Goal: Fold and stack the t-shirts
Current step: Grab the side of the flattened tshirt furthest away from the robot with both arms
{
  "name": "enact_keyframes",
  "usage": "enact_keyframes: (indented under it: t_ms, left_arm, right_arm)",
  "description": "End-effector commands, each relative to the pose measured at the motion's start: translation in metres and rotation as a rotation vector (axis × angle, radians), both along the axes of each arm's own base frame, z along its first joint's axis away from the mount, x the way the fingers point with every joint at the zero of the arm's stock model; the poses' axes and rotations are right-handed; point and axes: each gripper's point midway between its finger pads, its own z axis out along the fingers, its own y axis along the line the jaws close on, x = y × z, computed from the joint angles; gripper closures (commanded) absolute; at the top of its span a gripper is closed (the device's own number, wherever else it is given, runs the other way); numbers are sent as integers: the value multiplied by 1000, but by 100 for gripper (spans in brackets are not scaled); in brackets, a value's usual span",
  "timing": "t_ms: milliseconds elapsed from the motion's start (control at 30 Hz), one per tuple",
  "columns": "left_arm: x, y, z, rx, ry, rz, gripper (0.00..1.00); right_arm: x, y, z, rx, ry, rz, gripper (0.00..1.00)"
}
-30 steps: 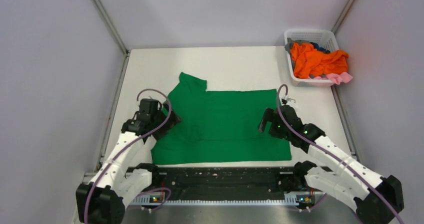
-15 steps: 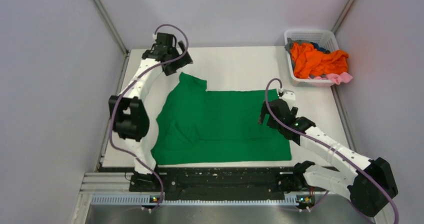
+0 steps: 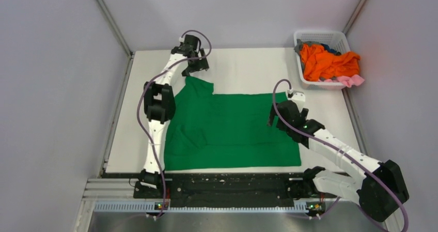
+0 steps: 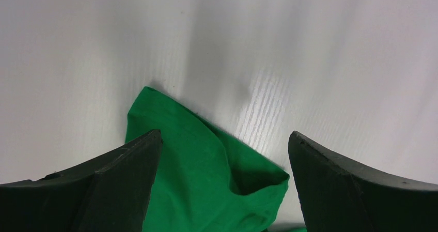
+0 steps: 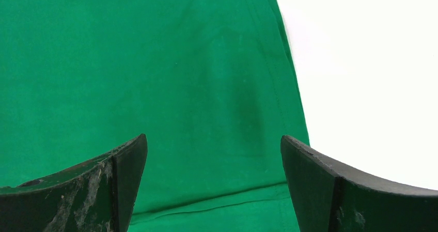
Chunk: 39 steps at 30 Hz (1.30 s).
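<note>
A bright green t-shirt (image 3: 230, 128) lies spread flat in the middle of the table, one sleeve (image 3: 199, 84) sticking out at its far left corner. My left gripper (image 3: 195, 68) is open and empty just above that sleeve (image 4: 206, 175), which shows between its fingers. My right gripper (image 3: 277, 119) is open and empty over the shirt's right edge (image 5: 217, 103). An orange t-shirt (image 3: 326, 61) lies heaped with pink, grey and blue cloth in the basket.
A white lattice basket (image 3: 320, 37) stands at the far right corner. Grey walls close in the table on the left, back and right. A black rail (image 3: 227, 183) runs along the near edge. White tabletop (image 3: 248, 69) lies beyond the shirt.
My left arm has swung from the shirt's near left side up to the far left sleeve, then a little to the right. My right gripper has shifted slightly toward the far edge.
</note>
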Motion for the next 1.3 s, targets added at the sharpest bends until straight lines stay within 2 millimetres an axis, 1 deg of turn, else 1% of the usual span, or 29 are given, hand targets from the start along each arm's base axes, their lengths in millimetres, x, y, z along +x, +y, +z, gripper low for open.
enact_keyframes:
  t_ms: [0,100,167,267,367,533,633,800,867,933,1000,1100,1167,1267]
  left_arm:
    - [8,-13,-1,65,-44,-64,4]
    - [-1,-10,-18,107,10,-64,4]
    - [-12,-5,-29,126,62,-51,6]
    - [-26,4,-39,161,120,-36,10]
    - [-33,10,-46,188,147,-16,15]
    - [-29,11,-52,186,150,4,23]
    - [-23,12,-49,191,138,13,25]
    - [-11,22,-47,176,107,45,29]
    - [-8,24,-50,169,104,54,33]
    - [-9,22,-56,147,118,45,40]
    - [-13,16,-65,117,144,27,43]
    - [-26,12,-76,91,194,24,47]
    - [-37,13,-81,94,229,29,48]
    - [-50,15,-84,104,257,42,56]
  right_arm:
    - [10,-2,12,6,-55,-16,1]
    - [9,-4,11,-1,-55,-16,1]
    - [9,-5,11,-3,-56,-16,1]
    - [9,-7,11,-6,-57,-21,1]
    - [8,-5,11,0,-56,-15,1]
    - [7,-7,11,-2,-61,-18,1]
    - [8,-9,13,-2,-67,-25,1]
    - [11,-12,16,-8,-75,-39,1]
    - [11,-13,15,-6,-72,-45,1]
    - [12,-13,14,-6,-70,-48,1]
    - [13,-13,14,-8,-66,-52,1]
    - [15,-14,15,-11,-65,-59,1]
    - [19,-15,17,-9,-70,-68,1]
    - [30,-11,23,16,-92,-82,1]
